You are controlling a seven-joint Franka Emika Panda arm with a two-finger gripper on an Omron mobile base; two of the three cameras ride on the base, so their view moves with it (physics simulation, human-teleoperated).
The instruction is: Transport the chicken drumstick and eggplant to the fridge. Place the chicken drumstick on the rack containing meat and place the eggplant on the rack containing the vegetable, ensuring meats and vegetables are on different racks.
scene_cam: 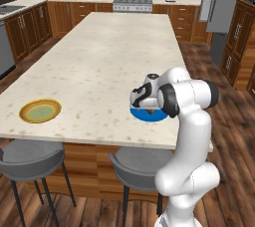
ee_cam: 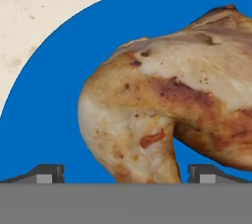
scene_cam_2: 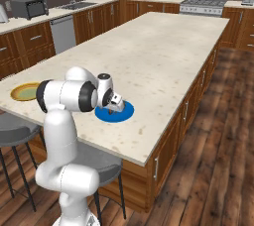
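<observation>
The chicken drumstick [ee_cam: 162, 100], golden-brown with a paler patch on top, lies on a round blue plate [ee_cam: 54, 95] near the island's near edge. My gripper [ee_cam: 130, 175] hangs right above it, open, its two dark fingertips [ee_cam: 48, 174] standing either side of the drumstick's lower end without touching it. From the base views the hand [scene_cam: 143, 97] covers part of the blue plate [scene_cam: 159, 116], and only a dark bit of the meat [scene_cam_2: 115, 112] shows under the gripper [scene_cam_2: 117, 105]. The grey fridge [scene_cam: 219, 2] stands far off at the back right. The eggplant is out of view.
A long pale stone island counter [scene_cam: 104, 56] carries the plates. A yellow-rimmed green plate [scene_cam: 41, 110] sits at its near left corner. Two grey stools [scene_cam: 30, 159] stand below the counter's front edge. Wooden cabinets, a stove [scene_cam: 132, 4] and a sink line the back walls.
</observation>
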